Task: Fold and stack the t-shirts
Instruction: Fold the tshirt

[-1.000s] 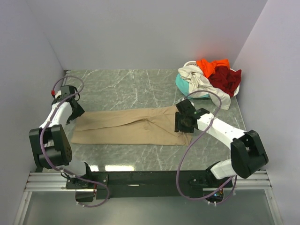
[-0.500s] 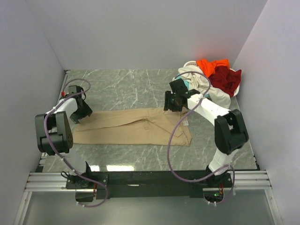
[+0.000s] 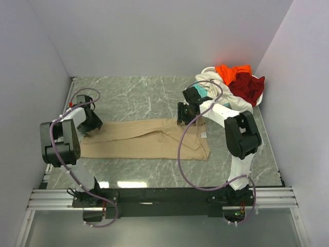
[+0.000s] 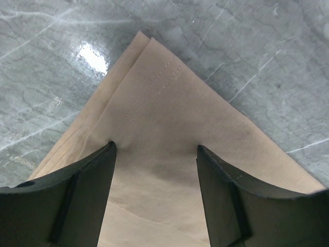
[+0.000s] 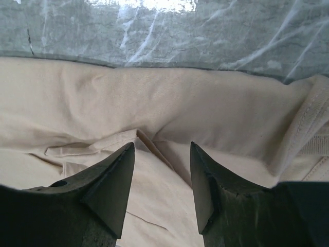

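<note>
The tan t-shirt (image 3: pixel 149 139) lies flat across the middle of the marble table, folded into a long band. My left gripper (image 3: pixel 91 123) is open over its far left corner; in the left wrist view (image 4: pixel 155 148) the fingers straddle the tan cloth (image 4: pixel 164 113) near that corner. My right gripper (image 3: pixel 183 114) is open over the shirt's far right edge; in the right wrist view (image 5: pixel 162 146) the fingers stand over a fold of tan cloth (image 5: pixel 154 108). The cream-white (image 3: pixel 218 88), orange (image 3: pixel 232 71), dark red (image 3: pixel 249 87) and teal (image 3: pixel 197 92) shirts lie heaped at the back right.
The heap of shirts sits in the back right corner against the right wall. Grey walls close the table at left, back and right. Purple cables loop from both arms. The black rail (image 3: pixel 164 198) with the arm bases runs along the near edge.
My right gripper has moved from the shirt's right end to its far right edge, toward the back. My left gripper has shifted slightly and lowered at the shirt's far left corner.
</note>
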You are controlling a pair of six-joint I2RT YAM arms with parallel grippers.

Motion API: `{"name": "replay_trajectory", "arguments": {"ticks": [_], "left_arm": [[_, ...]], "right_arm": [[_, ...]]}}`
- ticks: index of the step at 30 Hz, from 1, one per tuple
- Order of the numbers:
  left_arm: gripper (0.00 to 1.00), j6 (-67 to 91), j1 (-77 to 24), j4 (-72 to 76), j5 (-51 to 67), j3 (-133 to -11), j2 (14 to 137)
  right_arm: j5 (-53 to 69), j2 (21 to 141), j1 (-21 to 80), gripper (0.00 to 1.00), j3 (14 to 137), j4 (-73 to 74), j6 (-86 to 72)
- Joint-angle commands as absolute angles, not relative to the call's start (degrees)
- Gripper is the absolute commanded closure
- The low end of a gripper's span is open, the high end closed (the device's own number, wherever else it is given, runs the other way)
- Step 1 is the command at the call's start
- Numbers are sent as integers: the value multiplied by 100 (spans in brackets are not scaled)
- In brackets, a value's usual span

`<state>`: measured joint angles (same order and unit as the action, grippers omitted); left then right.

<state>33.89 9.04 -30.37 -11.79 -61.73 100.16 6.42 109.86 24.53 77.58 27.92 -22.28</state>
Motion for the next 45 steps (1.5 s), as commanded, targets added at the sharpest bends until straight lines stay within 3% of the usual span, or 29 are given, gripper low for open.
{"name": "replay_trajectory", "arguments": {"ticks": [1, 17, 20, 27, 30, 45], "left_arm": [[30, 3445, 905, -2883, -1090, -6258, 10142], [30, 3384, 914, -2830, -1081, -6284, 10310], [30, 3393, 905, -2795, -1055, -6232, 10310], [30, 3366, 905, -2725, -1037, -6082, 10283], [30, 3340, 905, -2698, -1037, -6021, 10266], [30, 3217, 923, -2646, -993, -5968, 10283]], "right_arm": [[738, 10960, 2443, 46, 7858, 2655, -2074], [1203, 11232, 2496, 55, 7884, 2733, -1960], [1274, 11197, 2514, 63, 7805, 2707, -1951], [1608, 11004, 2540, 92, 7682, 2663, -1986], [1740, 10873, 2575, 97, 7612, 2672, -2004], [1784, 10099, 3076, 100, 7093, 2900, -1942]]}}
